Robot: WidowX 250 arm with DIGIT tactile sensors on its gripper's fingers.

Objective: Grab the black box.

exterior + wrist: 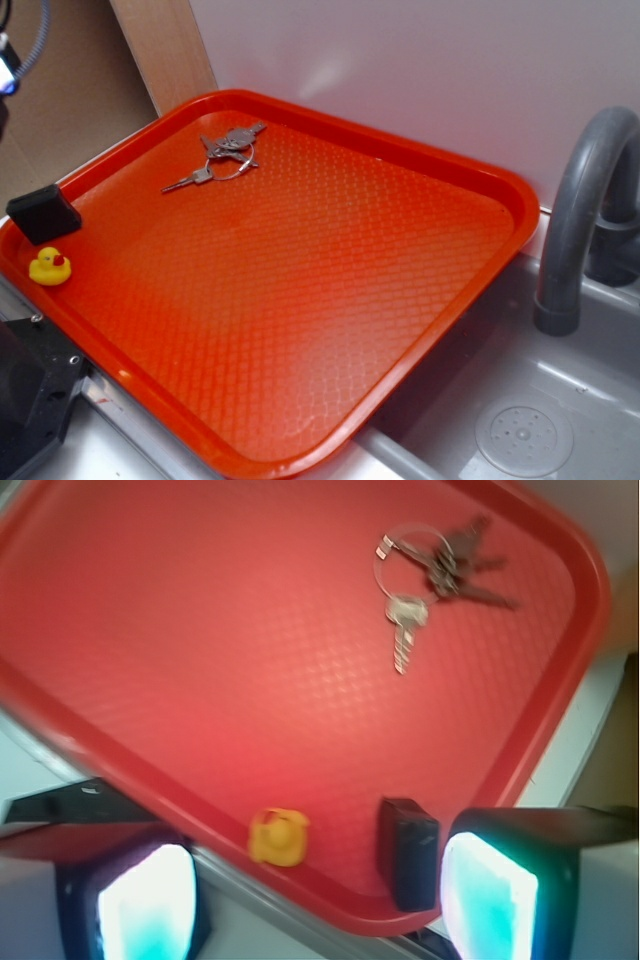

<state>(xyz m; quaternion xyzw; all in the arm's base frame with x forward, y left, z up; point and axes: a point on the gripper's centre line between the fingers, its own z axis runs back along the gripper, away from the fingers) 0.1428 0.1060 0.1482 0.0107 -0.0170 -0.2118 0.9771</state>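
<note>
Gripper [318,900] open, nothing between the fingers; both glowing pads [488,895] show at the bottom of the wrist view, wide apart. Black box [407,852] sits just inside the right pad, close beside it; contact unclear, not clamped. It's on the red tray [200,640], in the corner nearest the gripper, hard against the rim. Yellow rubber duck [278,837] is roughly centred between the pads, a short gap left of the box, also by the near rim. Key ring with keys [430,570] lies well beyond, toward the far side of the tray. Exterior view: grey faucet [585,210] and sink basin [520,420] past the tray's opposite end.
</note>
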